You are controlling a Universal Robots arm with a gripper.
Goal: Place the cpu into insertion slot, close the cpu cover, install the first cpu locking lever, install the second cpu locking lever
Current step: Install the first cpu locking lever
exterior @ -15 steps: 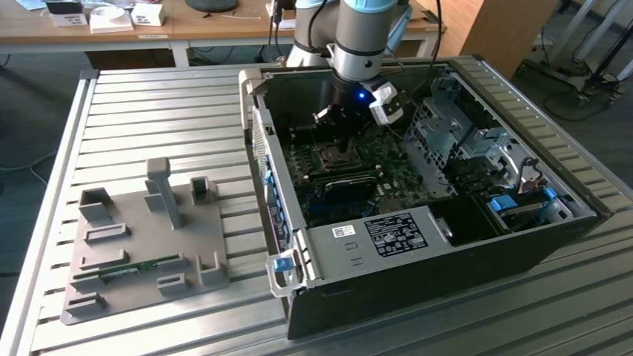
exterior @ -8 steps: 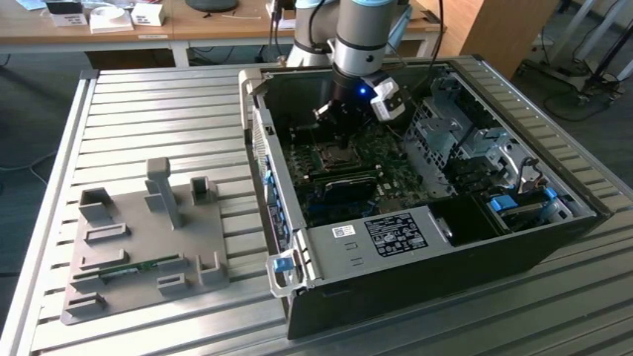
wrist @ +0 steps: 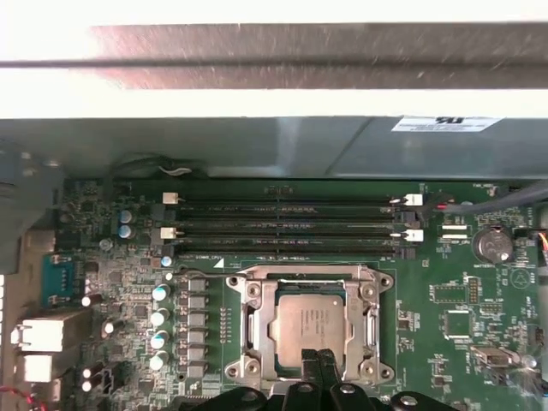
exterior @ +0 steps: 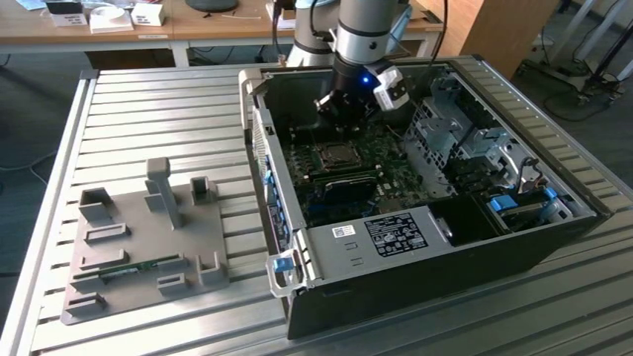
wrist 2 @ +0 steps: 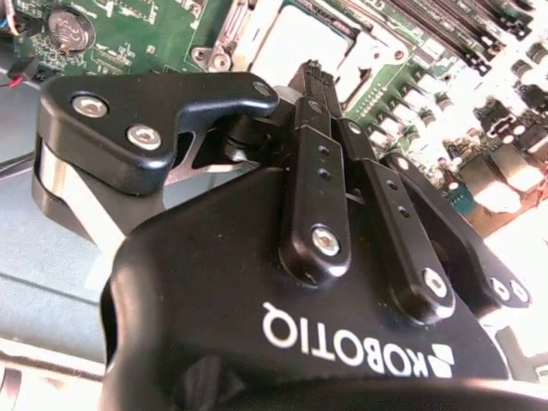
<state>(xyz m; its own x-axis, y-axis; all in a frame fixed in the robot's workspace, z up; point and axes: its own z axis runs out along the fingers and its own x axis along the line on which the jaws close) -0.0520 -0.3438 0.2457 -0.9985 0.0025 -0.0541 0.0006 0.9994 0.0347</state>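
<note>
Open black computer case (exterior: pixel 425 278) on a slatted metal table (exterior: pixel 168 119), grey fixture block (exterior: pixel 133 216) just beside.

The small, flat, square cpu (wrist: pixel 310 324), silver-grey metal on top, lies level in the square, dark insertion slot (wrist: pixel 242 287) edged with silver metal. In the exterior view the slot (exterior: pixel 336 156) sits just toward 1 o'clock of centre. The thin silver cpu cover (wrist: pixel 366 330), a square windowed frame, lies flat around the chip
</note>
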